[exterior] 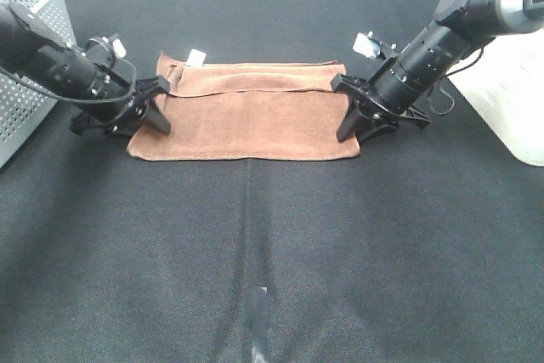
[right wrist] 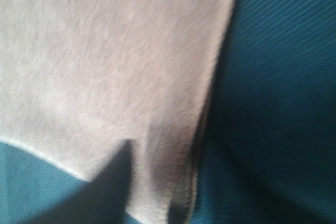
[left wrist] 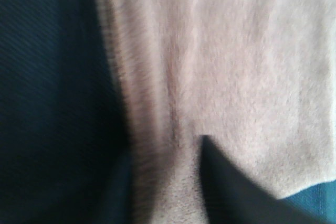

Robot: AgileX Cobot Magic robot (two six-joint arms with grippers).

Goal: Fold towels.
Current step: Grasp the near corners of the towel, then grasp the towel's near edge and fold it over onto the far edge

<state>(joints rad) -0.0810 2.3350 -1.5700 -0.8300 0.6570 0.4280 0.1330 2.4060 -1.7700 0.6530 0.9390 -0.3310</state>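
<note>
Brown towel (exterior: 246,121) is lying flat on the far-middle part of the surface (exterior: 255,278), long axis running left to right, with a narrow strip along its far long edge lying doubled over in loose ridges. A small white tag (exterior: 196,57) is sticking out at the far left corner. The pile is looking short and fuzzy in the blurred wrist views (left wrist: 236,66) (right wrist: 105,51), with a stitched hem showing along the short edge. The left pincer (exterior: 136,121) is sitting at the left short edge and the right pincer (exterior: 365,129) at the right one; one dark finger (left wrist: 231,187) is resting on the cloth. Neither is clamping yet. The surface is wearing black woven fabric. A perforated pale bin (exterior: 25,99) is standing far left, and a smooth white container (exterior: 510,99) far right.
</note>
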